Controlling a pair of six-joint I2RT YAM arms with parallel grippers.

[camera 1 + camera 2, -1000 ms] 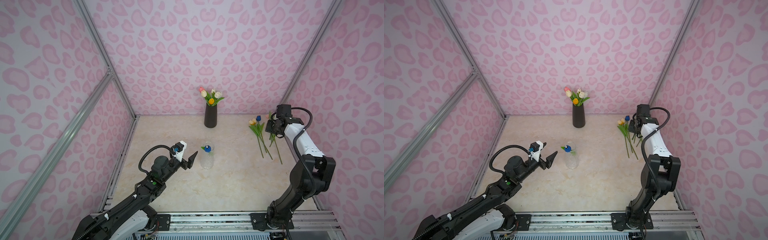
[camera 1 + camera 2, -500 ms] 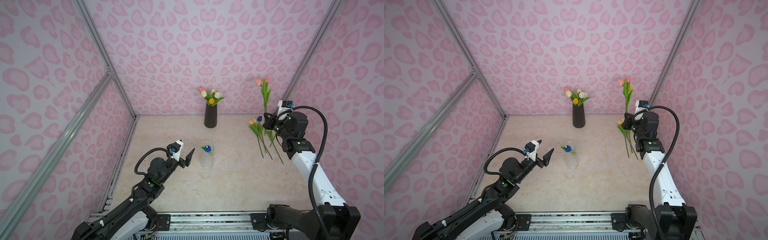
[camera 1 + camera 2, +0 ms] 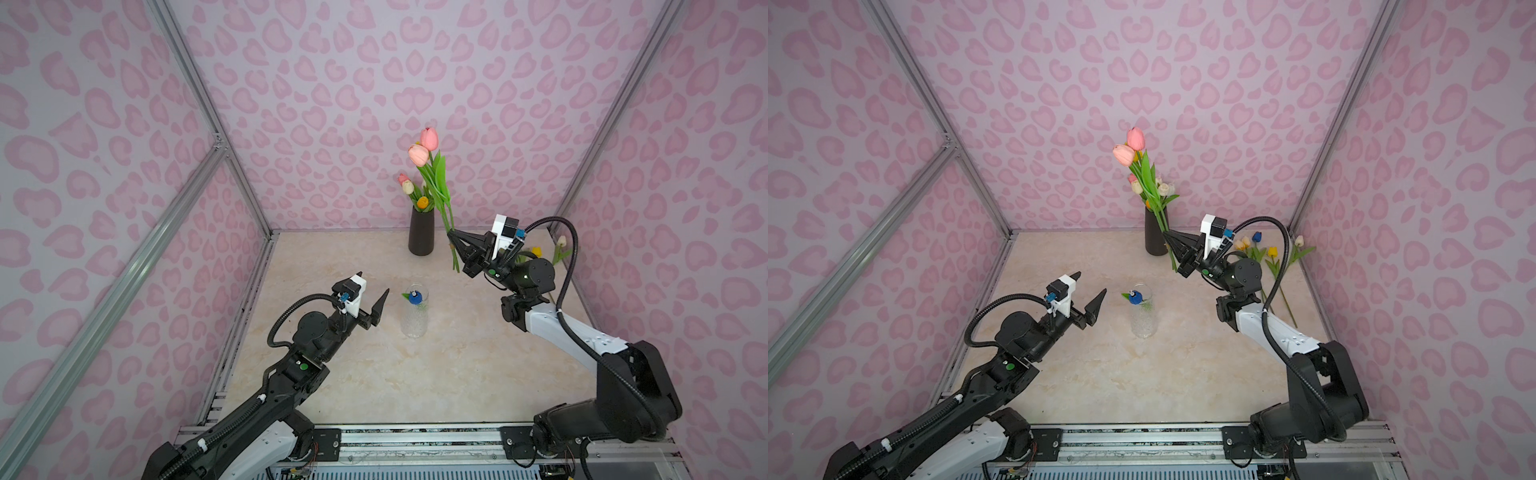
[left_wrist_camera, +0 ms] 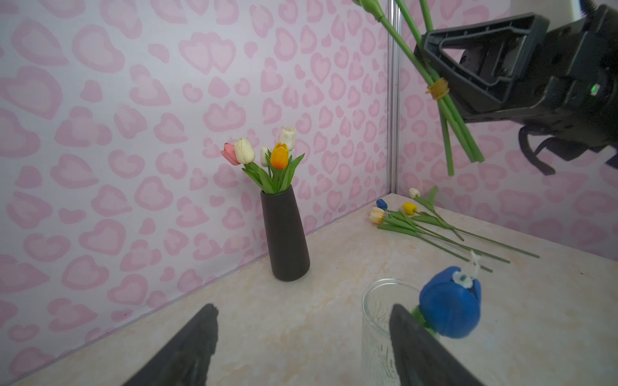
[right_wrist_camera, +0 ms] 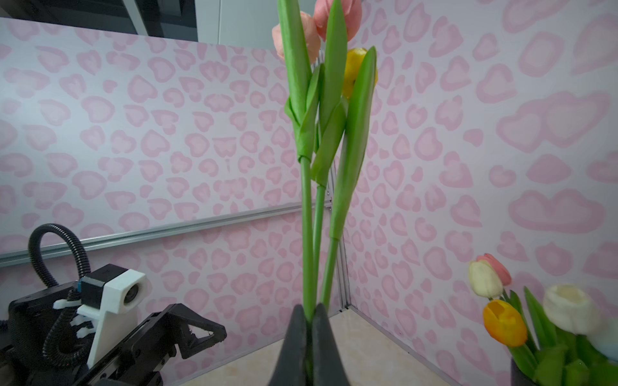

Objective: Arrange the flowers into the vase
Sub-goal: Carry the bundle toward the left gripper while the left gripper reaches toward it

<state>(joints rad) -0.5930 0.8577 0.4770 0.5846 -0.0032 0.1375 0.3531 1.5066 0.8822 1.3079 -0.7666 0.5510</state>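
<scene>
My right gripper (image 3: 451,235) (image 5: 310,310) is shut on the stems of a tied bunch of flowers (image 3: 436,178) (image 3: 1148,174) with two pink heads and one yellow. It holds them upright in the air, just right of the black vase (image 3: 421,232) (image 4: 284,234). That vase holds several tulips (image 4: 267,157). A clear glass vase (image 3: 414,318) (image 3: 1142,316) mid-table holds one blue tulip (image 4: 449,302). My left gripper (image 3: 374,282) (image 4: 302,310) hovers open and empty, left of the glass vase.
Several loose flowers (image 3: 1266,257) (image 4: 418,220) lie on the table at the back right, by the wall. Pink patterned walls (image 3: 332,104) close in the back and both sides. A metal rail (image 3: 415,432) runs along the front edge.
My right gripper has lifted the bunch off the pile at the back right and carried it left, up beside the black vase. The left arm has shifted only slightly.
</scene>
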